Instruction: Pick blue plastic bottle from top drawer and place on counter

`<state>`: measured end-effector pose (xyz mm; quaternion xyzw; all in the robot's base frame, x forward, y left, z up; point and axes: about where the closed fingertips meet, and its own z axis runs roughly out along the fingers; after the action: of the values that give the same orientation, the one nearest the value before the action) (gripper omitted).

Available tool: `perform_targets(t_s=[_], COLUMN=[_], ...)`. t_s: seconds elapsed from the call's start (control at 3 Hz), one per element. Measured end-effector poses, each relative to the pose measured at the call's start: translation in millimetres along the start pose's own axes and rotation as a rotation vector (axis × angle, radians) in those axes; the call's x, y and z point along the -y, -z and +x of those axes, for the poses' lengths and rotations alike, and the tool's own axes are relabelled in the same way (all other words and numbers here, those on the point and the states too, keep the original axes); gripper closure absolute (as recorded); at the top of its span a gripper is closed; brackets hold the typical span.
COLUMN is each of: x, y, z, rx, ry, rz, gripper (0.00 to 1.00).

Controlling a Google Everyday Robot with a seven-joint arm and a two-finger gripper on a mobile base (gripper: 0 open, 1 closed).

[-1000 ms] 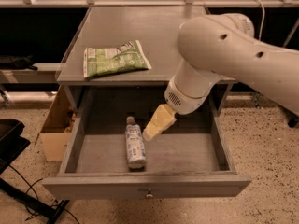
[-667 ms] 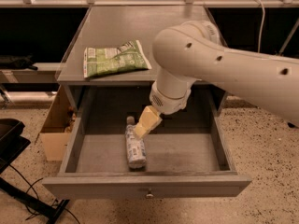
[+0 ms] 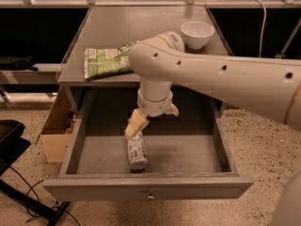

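Just above the bottle (image 3: pixel 137 152) in the open drawer (image 3: pixel 188 152), the jaws stand apart, one finger (image 3: pixel 136 124) hiding its cap.

Robot lab: claw (image 3: pixel 154 117) over top drawer (image 3: pixel 148 187), speckled floor (image 3: pixel 263 145), cables (image 3: pixel 28 192).

Cream-white arm (image 3: pixel 211 74) dotted with dark holes; tan-fingered end effector (image 3: pixel 153 120) over the top drawer (image 3: pixel 94 188).

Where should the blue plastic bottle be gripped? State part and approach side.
Grip the blue plastic bottle across its mid-body, from above: it lies flat, lengthwise front-to-back in the top drawer, whose walls block sideways approach. The tool hangs open over its far end.
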<state>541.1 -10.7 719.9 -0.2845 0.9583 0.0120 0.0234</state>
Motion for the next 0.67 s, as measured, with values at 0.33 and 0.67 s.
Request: perform_targets(t_s=[0.33, 0.67], x=[-10, -20], y=[-28, -47], z=[-3, -6], rx=[-0.052, -0.071], ry=[-0.084, -0.137], rz=[-0.027, -0.067], gripper=[0.00, 0.00])
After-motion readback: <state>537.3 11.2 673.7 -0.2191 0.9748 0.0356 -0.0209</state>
